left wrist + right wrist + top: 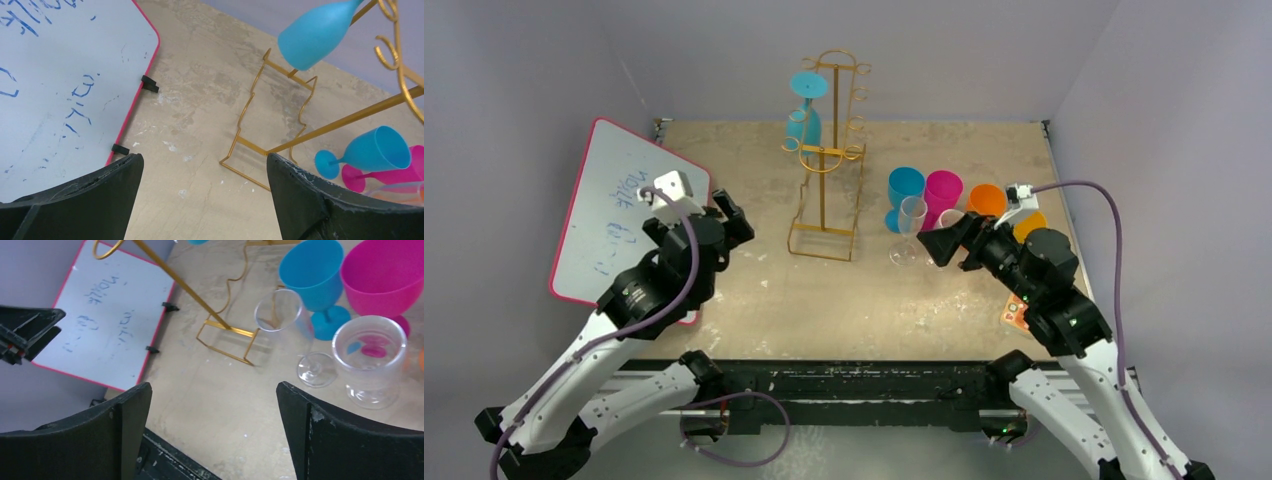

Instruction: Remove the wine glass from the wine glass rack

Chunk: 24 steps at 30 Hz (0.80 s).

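The gold wire wine glass rack (pixel 824 170) stands mid-table. A blue wine glass (pixel 805 108) hangs bowl-down from a hook on its upper left, also seen in the left wrist view as the blue wine glass (pixel 315 35) above the rack's base (pixel 250 150). A clear wine glass (pixel 910 228) stands upright on the table to the right of the rack. My right gripper (pixel 936 247) is just beside it, open and holding nothing; in the right wrist view the clear wine glass (pixel 280 315) is beyond the right gripper (pixel 214 387). My left gripper (pixel 729 218) (pixel 205 159) is open over bare table left of the rack.
Blue (pixel 905 188), magenta (pixel 943 190) and orange (pixel 986 200) glasses stand in a group behind the clear one. A second clear glass (pixel 370 355) stands close to it. A red-framed whiteboard (pixel 614 205) leans at the left. Grey walls enclose the table.
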Each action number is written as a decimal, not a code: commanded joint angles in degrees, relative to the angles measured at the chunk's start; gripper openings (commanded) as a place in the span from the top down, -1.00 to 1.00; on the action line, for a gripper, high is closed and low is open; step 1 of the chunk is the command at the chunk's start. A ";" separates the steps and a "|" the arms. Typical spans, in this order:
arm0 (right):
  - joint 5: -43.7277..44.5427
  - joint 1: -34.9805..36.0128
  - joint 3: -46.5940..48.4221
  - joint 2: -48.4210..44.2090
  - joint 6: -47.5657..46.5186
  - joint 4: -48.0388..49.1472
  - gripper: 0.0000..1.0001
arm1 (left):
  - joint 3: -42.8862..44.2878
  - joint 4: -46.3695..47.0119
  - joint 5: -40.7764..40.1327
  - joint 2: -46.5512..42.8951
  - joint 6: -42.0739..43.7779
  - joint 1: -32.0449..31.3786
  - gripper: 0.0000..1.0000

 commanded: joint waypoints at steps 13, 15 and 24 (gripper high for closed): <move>-14.71 -0.26 -9.69 -5.36 15.05 17.05 -1.00 | 19.08 0.02 25.79 17.01 5.77 24.69 -0.95; -13.12 -0.23 -9.00 -5.48 16.01 13.98 -1.00 | 20.40 -0.15 27.81 18.59 5.45 26.65 -0.95; -2.23 -0.21 -9.90 -10.94 24.03 10.95 -1.00 | 23.22 4.86 32.08 20.16 -0.27 26.99 -0.95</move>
